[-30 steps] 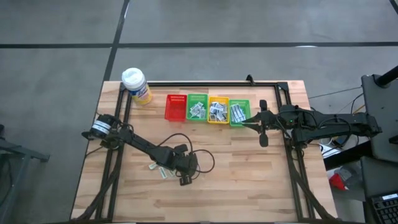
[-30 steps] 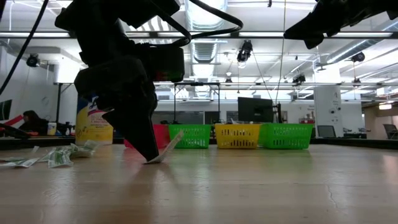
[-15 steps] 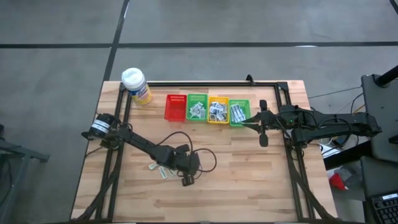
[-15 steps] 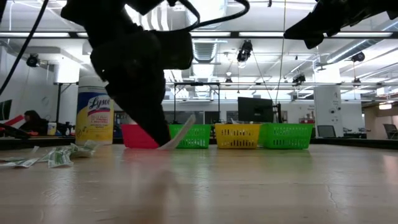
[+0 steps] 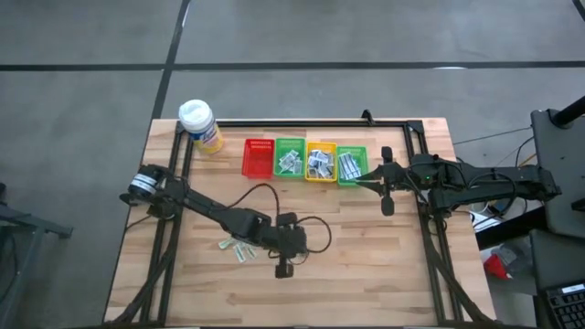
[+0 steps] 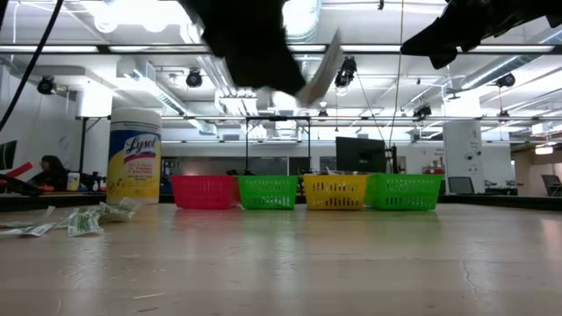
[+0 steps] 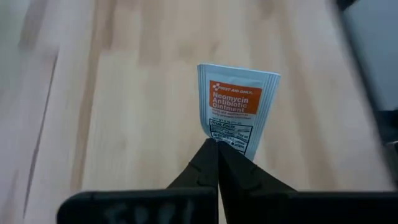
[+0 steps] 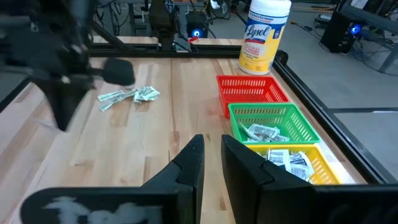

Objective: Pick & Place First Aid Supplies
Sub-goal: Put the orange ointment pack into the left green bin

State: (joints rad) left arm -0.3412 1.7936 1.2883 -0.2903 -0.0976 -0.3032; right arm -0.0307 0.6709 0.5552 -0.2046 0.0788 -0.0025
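left tool (image 7: 217,148) pinching packet (image 7: 236,111), lower edge hidden

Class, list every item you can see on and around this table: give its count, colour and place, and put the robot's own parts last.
Wipes tub: one, yellow with white cap, far left corner of the table.
Baskets: four in a row at the far edge, red, green, yellow, green; the red one looks empty, the others hold packets.
Loose packets: a few, white with green print, on the wood near the left arm.
Held packet: one, white with an orange label, lifted above the table.
Left gripper: one, dark, jaws shut on the held packet.
Right gripper: one, dark, waiting by the right green basket.
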